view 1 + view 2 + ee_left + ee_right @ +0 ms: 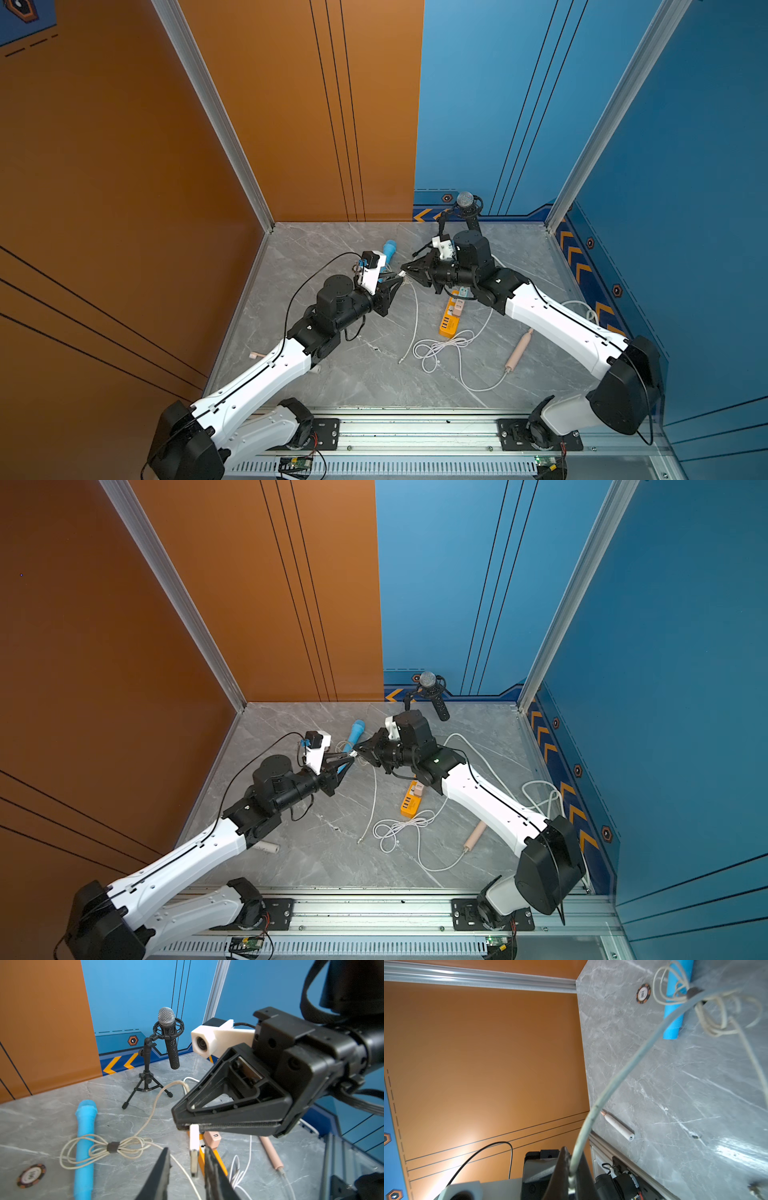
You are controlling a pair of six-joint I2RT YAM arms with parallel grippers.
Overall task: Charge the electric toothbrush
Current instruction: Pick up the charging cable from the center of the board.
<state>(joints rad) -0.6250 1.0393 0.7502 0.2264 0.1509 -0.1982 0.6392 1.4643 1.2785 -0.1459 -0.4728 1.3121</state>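
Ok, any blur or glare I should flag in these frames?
Right wrist view: the cable near the lens is blurred, there is glare on the table and a bright patch on the wall. Left wrist view: microphone crisp. Both top views: evenly lit, no glare.

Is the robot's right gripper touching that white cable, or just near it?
Touching. The right wrist view shows the cable running straight into the right gripper, pinched between its closed jaws with no gap.

Power strip (448, 323) half under right arm (552, 320), cable (592, 1112) blurred
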